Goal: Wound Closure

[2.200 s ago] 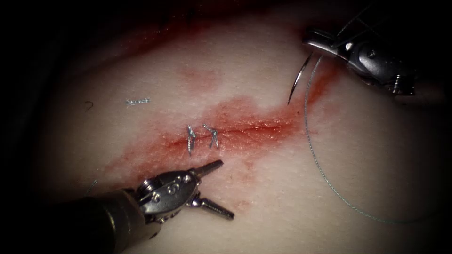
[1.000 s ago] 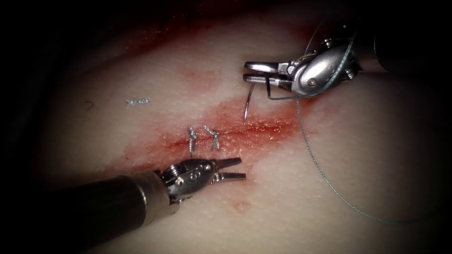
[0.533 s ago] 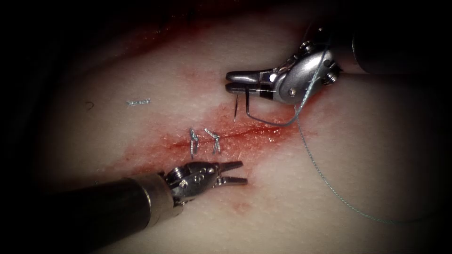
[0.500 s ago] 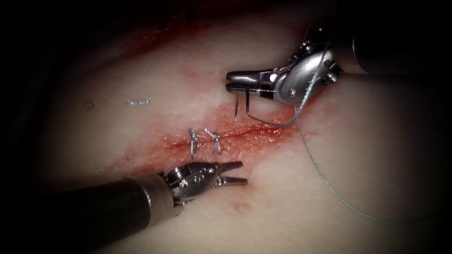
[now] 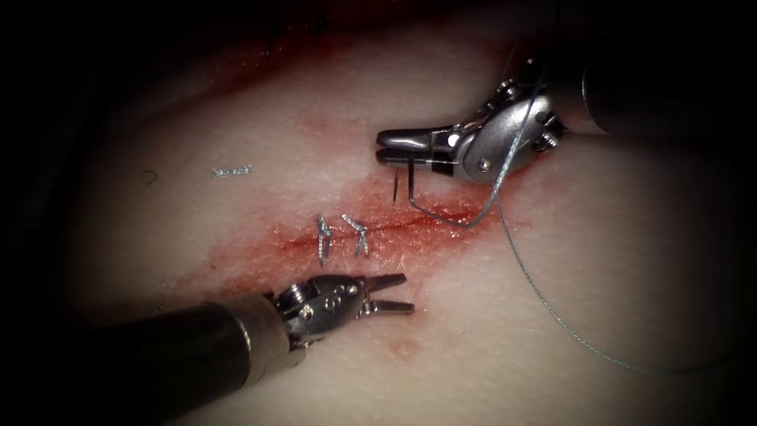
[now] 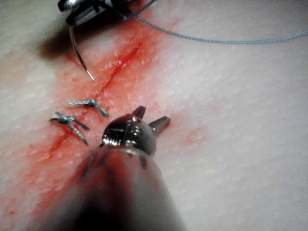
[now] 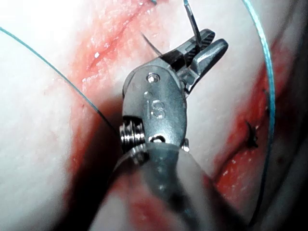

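Observation:
My right tool (image 5: 380,149) is shut on the curved needle (image 5: 394,188), gripping it behind the middle of its curve. The tip points down and hangs just above the open part of the cut (image 5: 426,219), not in the tissue. The left wrist view has the same needle (image 6: 79,55) with its point just over the cut. Teal thread (image 5: 544,304) runs from the needle over the right tool and trails off to the lower right. My left tool (image 5: 408,293) sits below the cut with its jaws open and empty. In its own view the right tool (image 7: 216,40) clamps the needle (image 7: 193,24).
Two knotted stitches (image 5: 322,237) (image 5: 359,234) close the cut's left part, also seen as stitches (image 6: 89,103) from the left wrist. A short cut end of thread (image 5: 230,170) lies on the tissue to the upper left. Red fluid (image 5: 260,256) stains the tissue around the cut.
Over two seconds my right tool swung from the upper right down and leftward, bringing the needle tip over the cut. My left tool's jaws narrowed. In the last half second almost nothing moved.

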`<state>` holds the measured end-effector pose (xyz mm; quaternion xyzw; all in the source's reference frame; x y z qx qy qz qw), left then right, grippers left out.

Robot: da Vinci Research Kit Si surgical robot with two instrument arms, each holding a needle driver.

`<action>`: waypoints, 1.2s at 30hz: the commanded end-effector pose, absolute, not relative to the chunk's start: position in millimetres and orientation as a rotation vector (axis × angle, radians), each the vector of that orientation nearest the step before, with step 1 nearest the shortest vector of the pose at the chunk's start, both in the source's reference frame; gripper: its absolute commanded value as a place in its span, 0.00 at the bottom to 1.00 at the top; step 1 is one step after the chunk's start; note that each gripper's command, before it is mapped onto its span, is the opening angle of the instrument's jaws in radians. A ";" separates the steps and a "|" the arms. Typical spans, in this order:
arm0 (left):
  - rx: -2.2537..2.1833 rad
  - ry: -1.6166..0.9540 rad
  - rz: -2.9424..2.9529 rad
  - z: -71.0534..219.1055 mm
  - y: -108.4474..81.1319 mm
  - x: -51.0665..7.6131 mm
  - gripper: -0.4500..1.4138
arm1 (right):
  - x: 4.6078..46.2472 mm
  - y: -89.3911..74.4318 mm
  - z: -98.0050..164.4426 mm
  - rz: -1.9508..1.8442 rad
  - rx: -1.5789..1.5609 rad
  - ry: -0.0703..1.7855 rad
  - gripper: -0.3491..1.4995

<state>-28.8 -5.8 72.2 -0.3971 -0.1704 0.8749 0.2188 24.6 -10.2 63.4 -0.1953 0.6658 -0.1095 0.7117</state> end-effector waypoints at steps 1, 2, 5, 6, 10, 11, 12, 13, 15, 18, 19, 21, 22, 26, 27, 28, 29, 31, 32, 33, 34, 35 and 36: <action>-1.100 -0.474 2.421 72.8 -6.1 -29.4 0.43 | 25.3 -10.2 63.9 -0.258 -0.441 1.465 0.00; -1.100 -0.474 2.420 72.8 -6.1 -29.4 0.43 | 25.2 -10.2 63.9 -0.257 -0.442 1.463 0.00; -1.100 -0.474 2.420 72.8 -6.2 -29.4 0.43 | 25.2 -10.1 63.9 -0.264 -0.453 1.458 0.00; -1.100 -0.474 2.420 72.8 -6.2 -29.4 0.43 | 25.2 -10.1 63.9 -0.269 -0.457 1.457 0.00; -1.100 -0.474 2.420 72.8 -6.2 -29.4 0.43 | 25.3 -10.2 63.8 -0.289 -0.488 1.441 0.00; -1.100 -0.474 2.420 72.8 -6.2 -29.4 0.43 | 25.3 -10.2 63.5 -0.300 -0.499 1.438 0.00; -1.099 -0.473 2.420 72.8 -6.2 -29.4 0.43 | 25.3 -10.2 63.4 -0.304 -0.503 1.437 0.00; -1.099 -0.473 2.420 72.8 -6.2 -29.4 0.43 | 25.4 -10.2 63.3 -0.307 -0.506 1.436 0.00; -1.101 -0.477 2.420 72.8 -6.2 -29.4 0.43 | 25.5 -10.3 63.3 -0.307 -0.507 1.436 0.00; -1.101 -0.477 2.420 72.8 -6.2 -29.5 0.43 | 25.6 -10.5 63.5 -0.313 -0.505 1.431 0.00; -1.101 -0.476 2.420 72.8 -6.3 -29.5 0.43 | 25.7 -10.8 63.8 -0.322 -0.502 1.425 0.00; -1.100 -0.476 2.420 72.7 -6.3 -29.5 0.43 | 25.7 -11.0 64.0 -0.332 -0.504 1.420 0.00; -1.102 -0.480 2.419 72.7 -6.3 -29.6 0.42 | 25.6 -11.0 64.2 -0.338 -0.510 1.418 0.00; -1.103 -0.483 2.419 72.7 -6.4 -29.6 0.42 | 25.6 -11.0 64.5 -0.341 -0.511 1.413 0.00; -1.103 -0.483 2.419 72.7 -6.4 -29.6 0.42 | 25.6 -11.1 64.5 -0.343 -0.512 1.413 0.00; -1.103 -0.483 2.419 72.7 -6.4 -29.6 0.42 | 25.6 -11.3 64.7 -0.345 -0.513 1.413 0.00; -1.103 -0.483 2.419 72.7 -6.4 -29.6 0.42 | 25.6 -11.5 64.8 -0.346 -0.515 1.411 0.00; -1.103 -0.483 2.419 72.7 -6.4 -29.6 0.42 | 25.6 -11.9 65.0 -0.355 -0.512 1.409 0.00; -1.103 -0.483 2.419 72.7 -6.4 -29.6 0.42 | 25.7 -12.2 65.3 -0.363 -0.510 1.410 0.00; -1.104 -0.484 2.419 72.7 -6.3 -29.6 0.42 | 25.8 -12.8 65.6 -0.365 -0.501 1.415 0.00; -1.104 -0.484 2.419 72.7 -6.3 -29.6 0.42 | 25.8 -13.1 65.9 -0.353 -0.484 1.423 0.00; -1.104 -0.484 2.419 72.8 -6.2 -29.6 0.42 | 25.8 -13.3 66.1 -0.347 -0.476 1.426 0.00; -1.105 -0.484 2.420 72.8 -6.2 -29.5 0.42 | 25.9 -13.5 66.2 -0.337 -0.462 1.432 0.00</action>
